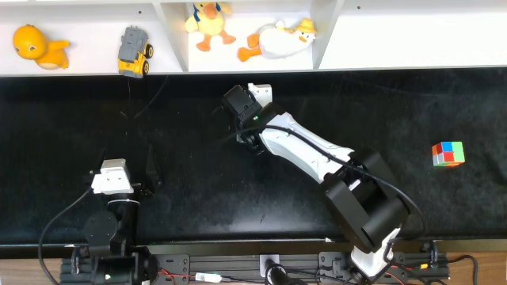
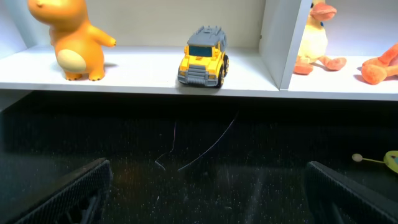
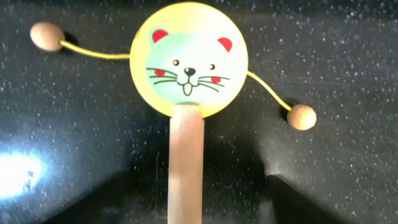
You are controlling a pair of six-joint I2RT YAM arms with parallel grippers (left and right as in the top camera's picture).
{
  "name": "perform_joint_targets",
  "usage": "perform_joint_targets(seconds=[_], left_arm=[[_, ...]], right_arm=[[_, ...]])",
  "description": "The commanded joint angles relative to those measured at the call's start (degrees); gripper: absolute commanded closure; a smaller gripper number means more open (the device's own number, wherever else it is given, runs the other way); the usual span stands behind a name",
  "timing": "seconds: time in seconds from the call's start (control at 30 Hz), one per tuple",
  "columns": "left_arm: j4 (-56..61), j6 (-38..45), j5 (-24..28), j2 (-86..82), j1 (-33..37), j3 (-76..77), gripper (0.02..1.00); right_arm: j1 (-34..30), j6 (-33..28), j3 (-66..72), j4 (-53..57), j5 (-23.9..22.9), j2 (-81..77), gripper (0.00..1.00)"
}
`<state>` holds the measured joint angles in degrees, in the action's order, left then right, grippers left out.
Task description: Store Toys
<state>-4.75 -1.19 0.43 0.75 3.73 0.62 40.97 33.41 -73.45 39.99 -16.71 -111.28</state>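
The cat-faced rattle drum [image 3: 189,59] is laid flat on the black worktop [image 3: 348,81], near the white shelf [image 1: 412,47]; its wooden handle is flanked, untouched, by the spread fingers of the right tool [image 3: 200,186]; the left tool [image 2: 208,183] is held spread, faced toward the yellow truck [image 2: 203,56] on the shelf.

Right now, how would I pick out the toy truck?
Find the white shelf along the black table's far edge and look in its left compartment. Right of the orange animal figure stands the toy truck, the only yellow-and-grey thing with wheels.
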Motion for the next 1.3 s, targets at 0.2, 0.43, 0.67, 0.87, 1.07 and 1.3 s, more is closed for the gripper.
perform_joint_targets(seconds=[0.2, 0.43, 0.67, 0.87, 1.07, 1.3], left_arm=[[-0.09, -0.61, -0.07, -0.57, -0.33, -0.15, 0.02], [-0.09, -0.61, -0.07, -0.57, -0.33, -0.15, 0.02], [-0.09, -0.61, -0.04, -0.57, -0.33, -0.15, 0.02], [-0.09, -0.61, -0.07, -0.57, -0.33, -0.15, 0.02], [-0.09, -0.61, -0.07, -0.57, -0.33, -0.15, 0.02], [-0.09, -0.61, -0.07, -0.57, -0.33, -0.15, 0.02]], right_arm=[[-0.13, -2.93, -0.96, 0.37, 0.31, -1.01, 0.934], [-2.08, -6.43, 4.44, 3.52, 0.15, 9.09, 0.956], [-9.88, -7.8, 21.46, 6.95, -2.84, 33.2, 0.958], [-23.71, -19.02, 22.08, 11.17, -2.08, 46.45, 0.958], [-33.7, -30.93, 12.83, 8.68, -0.98, 39.85, 0.958], [-38.27, -34.29, -1.42, 2.19, 4.44, 24.28, 0.956]])
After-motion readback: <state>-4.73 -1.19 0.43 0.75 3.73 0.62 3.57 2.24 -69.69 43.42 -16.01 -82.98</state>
